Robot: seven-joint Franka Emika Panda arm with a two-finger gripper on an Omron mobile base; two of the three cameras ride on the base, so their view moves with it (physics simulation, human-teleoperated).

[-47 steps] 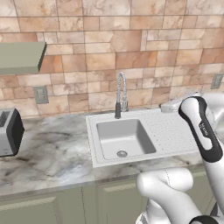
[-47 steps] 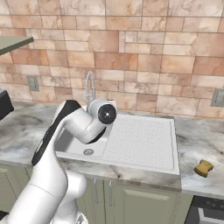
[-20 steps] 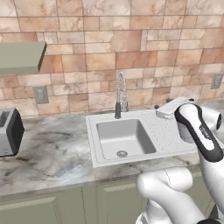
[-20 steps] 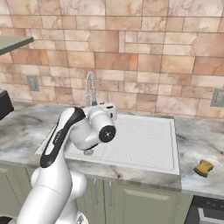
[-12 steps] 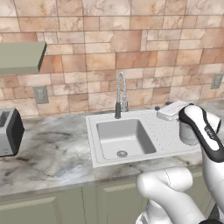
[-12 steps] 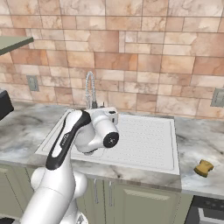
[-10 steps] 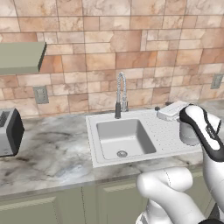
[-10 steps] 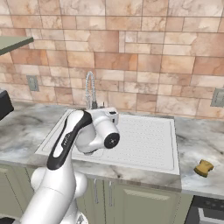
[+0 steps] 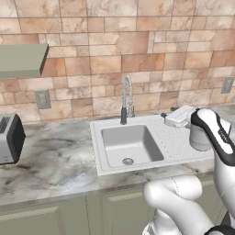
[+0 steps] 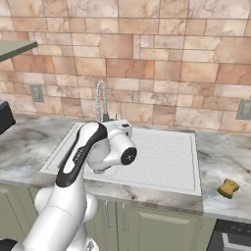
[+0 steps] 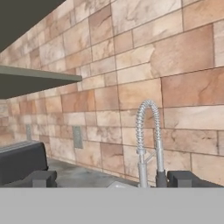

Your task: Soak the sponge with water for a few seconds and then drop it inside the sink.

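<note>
Clearly the sponge (image 10: 228,188) lies untouched on the counter (image 10: 223,157), well right of the sink (image 10: 166,162) and its drainboard. No water runs from the coiled-spring tap (image 9: 126,98). The gripper (image 11: 112,178) hangs over the sink, jaws wide and empty, looking toward the tap and brick wall. Likely risk: the long sideways reach could clip the tap or nudge the small sponge toward the counter's edge.

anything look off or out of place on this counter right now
Nothing spilled, tipped or damaged. The one thing to note is the sponge, which lies on the marble counter well right of the sink, far from the gripper. The gripper is open and faces the tap. No water runs.
</note>
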